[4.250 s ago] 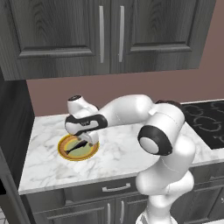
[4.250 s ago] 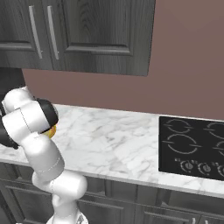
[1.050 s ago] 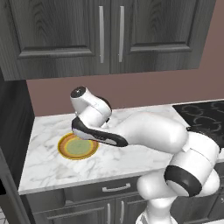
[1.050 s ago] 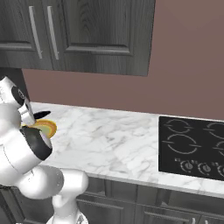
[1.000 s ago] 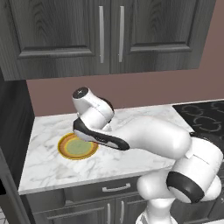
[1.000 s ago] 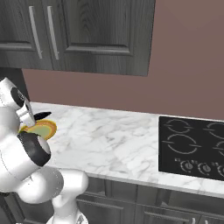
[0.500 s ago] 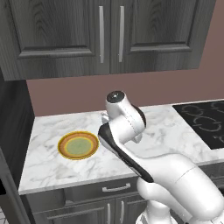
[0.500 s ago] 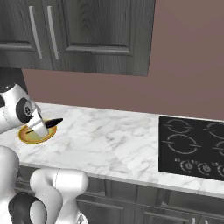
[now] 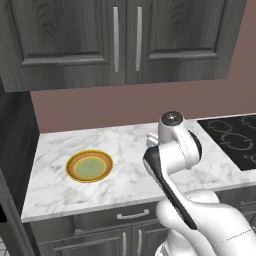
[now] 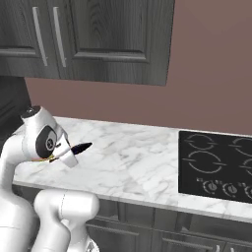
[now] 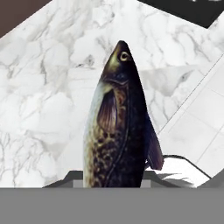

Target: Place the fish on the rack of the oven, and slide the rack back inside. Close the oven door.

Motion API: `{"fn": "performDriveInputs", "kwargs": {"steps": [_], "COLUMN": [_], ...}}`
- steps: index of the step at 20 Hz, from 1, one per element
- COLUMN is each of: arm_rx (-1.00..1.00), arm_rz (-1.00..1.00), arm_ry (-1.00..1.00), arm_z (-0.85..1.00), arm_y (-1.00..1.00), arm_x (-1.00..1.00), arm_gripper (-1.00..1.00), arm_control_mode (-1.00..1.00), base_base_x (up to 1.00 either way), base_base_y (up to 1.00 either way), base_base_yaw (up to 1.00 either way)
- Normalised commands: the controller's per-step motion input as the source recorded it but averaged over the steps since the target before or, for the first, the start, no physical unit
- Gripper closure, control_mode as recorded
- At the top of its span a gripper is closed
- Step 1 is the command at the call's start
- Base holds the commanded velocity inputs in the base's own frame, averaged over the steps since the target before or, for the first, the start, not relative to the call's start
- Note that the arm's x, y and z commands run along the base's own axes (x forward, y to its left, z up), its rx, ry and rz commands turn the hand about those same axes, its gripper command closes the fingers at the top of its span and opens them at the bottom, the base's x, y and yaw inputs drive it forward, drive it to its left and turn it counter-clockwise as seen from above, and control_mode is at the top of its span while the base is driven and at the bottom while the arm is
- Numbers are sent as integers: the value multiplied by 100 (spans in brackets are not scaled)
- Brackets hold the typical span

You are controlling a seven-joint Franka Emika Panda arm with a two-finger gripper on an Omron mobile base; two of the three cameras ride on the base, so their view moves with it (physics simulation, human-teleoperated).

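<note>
Fish clamped in gripper, since lifted off plate and swung right above counter. Oven rack placement is judged still outstanding.

The fish has a glossy, wet-looking skin: dark on the back, mottled olive and speckled on the flank, with smooth dark fins. The countertop below it is polished white marble with grey veins. The wall cabinets at the top of the left base view are dark matt woodgrain with brushed metal bar handles. The plate looks glazed ceramic. The cooktop is smooth black glass.
</note>
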Motion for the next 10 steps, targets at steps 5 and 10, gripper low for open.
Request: {"fn": "performDriveInputs", "kwargs": {"steps": [5, 10], "arm_rx": [0, 0], "arm_rz": [1, 0], "arm_ry": [-1, 0], "arm_z": [0, 0], "arm_y": [-28, -3], "arm_x": [2, 0], "arm_gripper": [100, 100], "arm_control_mode": [-100, 100], "base_base_x": [0, -17], "base_base_y": [0, -15], "base_base_yaw": [0, 0]}}
